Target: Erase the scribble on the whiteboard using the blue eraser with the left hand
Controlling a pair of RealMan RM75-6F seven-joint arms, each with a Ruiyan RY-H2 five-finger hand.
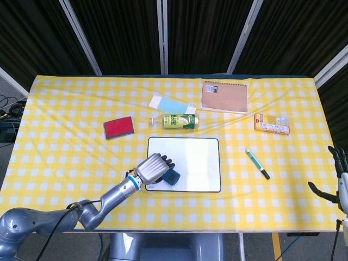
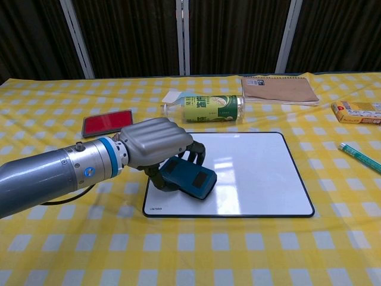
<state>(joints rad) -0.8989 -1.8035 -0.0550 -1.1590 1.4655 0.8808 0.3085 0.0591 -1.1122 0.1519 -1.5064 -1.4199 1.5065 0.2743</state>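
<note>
The whiteboard [image 1: 190,157] [image 2: 256,173] lies flat in the middle of the yellow checked table, and its white face shows no marks in either view. My left hand [image 1: 153,168] [image 2: 156,143] grips the blue eraser [image 1: 171,178] [image 2: 191,178] and presses it on the board's near-left part. The fingers curl over the eraser's back end. My right hand [image 1: 338,182] hangs at the far right edge of the head view, off the table, fingers spread, holding nothing.
A green bottle [image 1: 174,121] [image 2: 208,109] lies on its side just behind the board. A red pad [image 1: 118,127] [image 2: 107,123] sits at back left, a brown notebook [image 1: 224,97] at the back, a yellow box [image 1: 272,123] and a marker [image 1: 257,163] to the right.
</note>
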